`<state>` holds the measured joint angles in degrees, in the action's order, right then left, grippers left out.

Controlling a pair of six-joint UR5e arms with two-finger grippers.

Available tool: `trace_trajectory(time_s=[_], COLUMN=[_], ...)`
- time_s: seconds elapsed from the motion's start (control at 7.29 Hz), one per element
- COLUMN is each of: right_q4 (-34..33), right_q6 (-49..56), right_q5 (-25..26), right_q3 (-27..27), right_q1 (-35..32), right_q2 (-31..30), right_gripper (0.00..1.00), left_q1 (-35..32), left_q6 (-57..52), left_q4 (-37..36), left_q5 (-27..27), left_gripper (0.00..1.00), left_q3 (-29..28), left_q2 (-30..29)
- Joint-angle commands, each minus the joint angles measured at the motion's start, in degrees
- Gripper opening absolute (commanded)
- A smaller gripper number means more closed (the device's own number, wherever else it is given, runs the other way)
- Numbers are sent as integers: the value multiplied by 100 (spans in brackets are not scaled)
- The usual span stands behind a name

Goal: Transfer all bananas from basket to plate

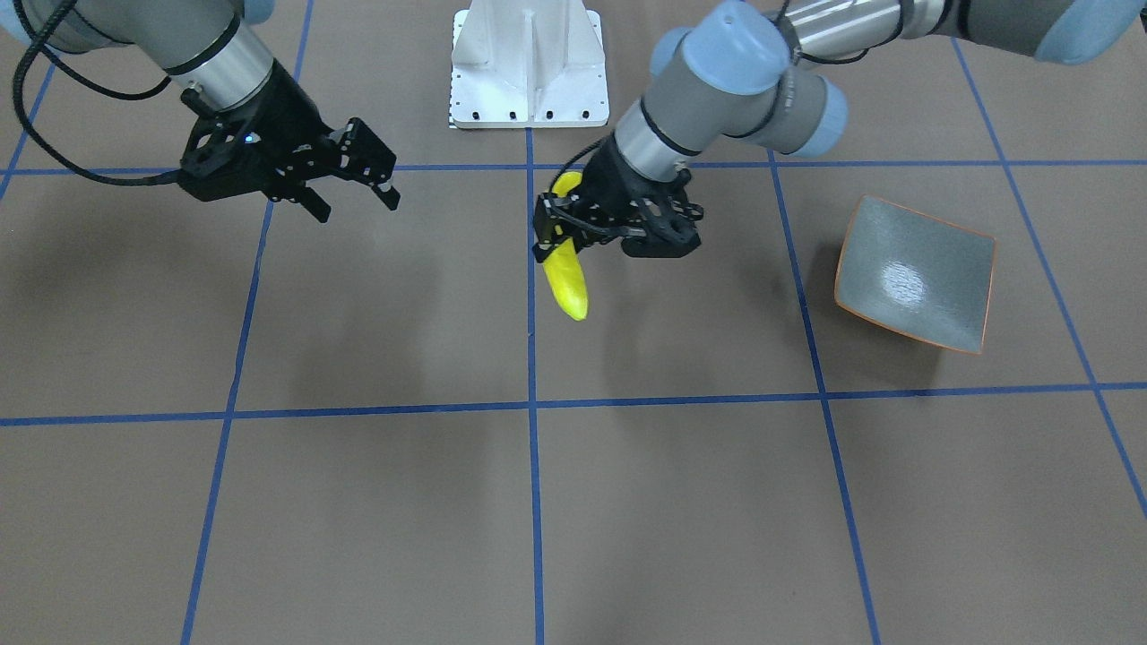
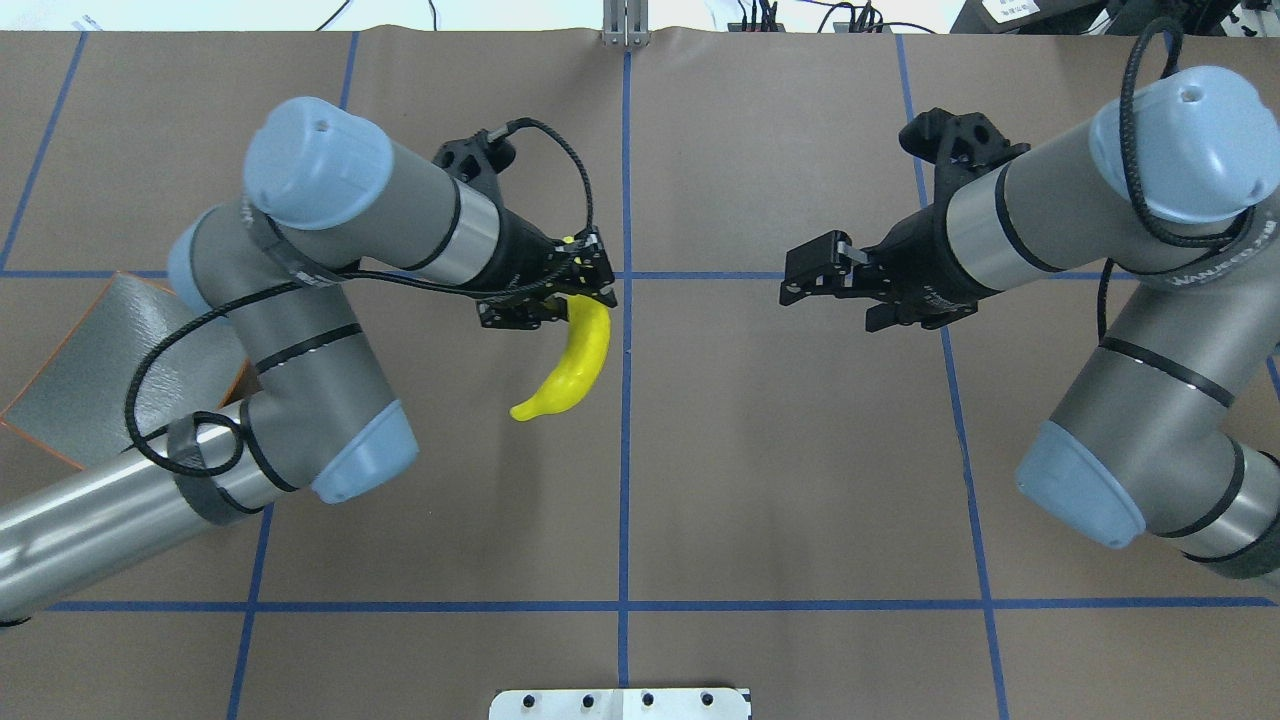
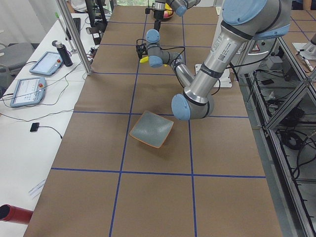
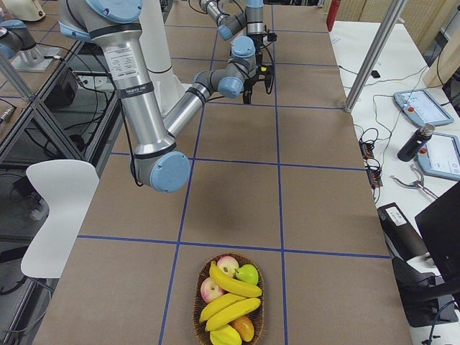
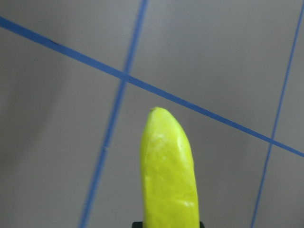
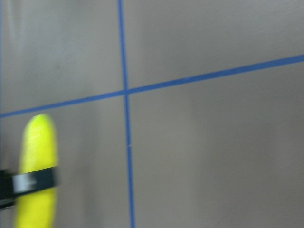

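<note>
- My left gripper (image 1: pixel 560 235) is clamped on one banana (image 1: pixel 566 282), which hangs tip-down over mid-table.
- The plate (image 1: pixel 914 273) sits well apart on the left arm's side, with nothing on it.
- My right gripper (image 1: pixel 357 208) gapes, holding nothing.
- The basket (image 4: pixel 195 309) holds more bananas (image 4: pixel 233 284) and apples (image 4: pixel 228 266).

L gripper (image 2: pixel 588 298) jaws clamped on banana (image 2: pixel 570 375), mid-air; R gripper (image 1: pixel 356 202) jaws apart, raised.
</note>
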<state>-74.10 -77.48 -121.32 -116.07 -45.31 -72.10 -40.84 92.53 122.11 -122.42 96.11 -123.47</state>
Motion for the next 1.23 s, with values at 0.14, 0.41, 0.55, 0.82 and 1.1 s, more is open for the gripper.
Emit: trace_trajectory(time_s=[0.14, 0.41, 0.55, 0.82, 1.1], right_q4=[0, 9, 9, 9, 9], right_q6=[5, 14, 14, 92, 93], right_q5=[64, 56, 56, 47, 38], right_q3=[146, 418, 497, 559, 550], right_q1=[-426, -487, -487, -487, -487], right_q2=[-304, -287, -270, -243, -243], right_gripper=[100, 100, 100, 100, 100], left_q1=[-1134, -1618, -1672, -1594, -1288], left_q6=[-2407, -3719, -3821, -3725, -3435], left_q4=[-11, -37, -229, -564, -679], left_q5=[-396, -344, -117, 350, 421], left_gripper=[0, 0, 0, 0, 0], left_q3=[496, 436, 479, 488, 488], left_q2=[2163, 2983, 3265, 3409, 3365])
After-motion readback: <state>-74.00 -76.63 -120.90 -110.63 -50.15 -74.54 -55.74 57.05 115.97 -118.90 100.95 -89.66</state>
